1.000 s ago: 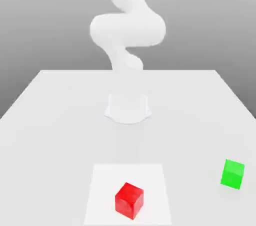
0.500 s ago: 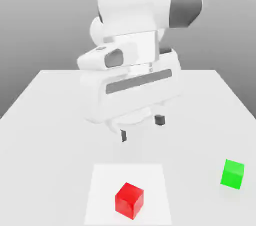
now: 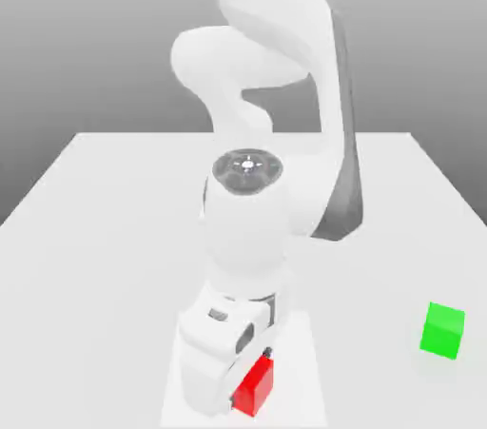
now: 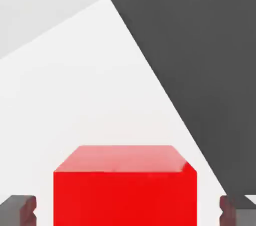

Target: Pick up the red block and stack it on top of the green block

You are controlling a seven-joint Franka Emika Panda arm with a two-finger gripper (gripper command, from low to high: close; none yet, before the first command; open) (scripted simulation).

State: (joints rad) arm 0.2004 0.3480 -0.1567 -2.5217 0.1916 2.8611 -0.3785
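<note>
end effector: open, fingers astride red block | green block: well apart

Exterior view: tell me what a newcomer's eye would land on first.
Probably the red block, vivid against the white square at the front of the table, with the gripper down around it, fingers apart on either side. Next, likely the green block, alone toward the exterior view's right. Then the big white arm reaching down mid-view.
</note>
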